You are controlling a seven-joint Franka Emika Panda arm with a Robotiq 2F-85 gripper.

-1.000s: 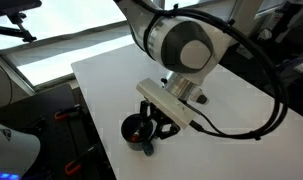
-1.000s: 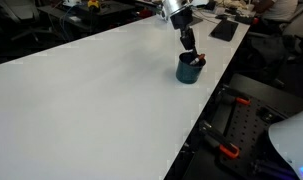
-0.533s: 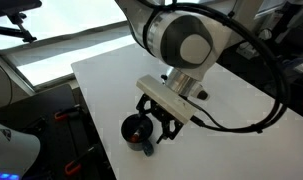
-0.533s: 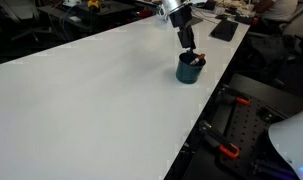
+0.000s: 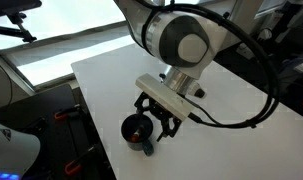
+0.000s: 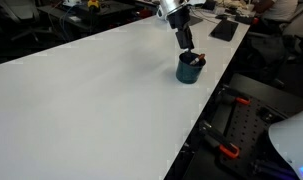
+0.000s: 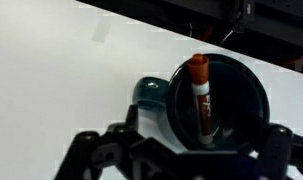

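Observation:
A dark teal mug (image 7: 219,95) stands on the white table (image 7: 61,80), its handle (image 7: 149,93) to the left in the wrist view. Inside it leans a red marker (image 7: 201,95) with an orange-red cap. My gripper (image 7: 181,150) hangs just above the mug with its black fingers (image 7: 86,150) spread wide to either side, open and holding nothing. In both exterior views the mug (image 5: 137,128) (image 6: 190,67) sits close to the table's edge, directly below the gripper (image 5: 157,118) (image 6: 187,42).
The table's edge (image 5: 96,130) runs just beside the mug. Off the edge lie red-handled clamps (image 6: 229,150) and dark equipment. A black flat object (image 6: 224,30) rests at the far end of the table. White tabletop (image 6: 81,100) stretches away from the mug.
The gripper has gone from nearly shut to wide open, letting go of the marker, which now rests in the mug. The gripper has lifted slightly.

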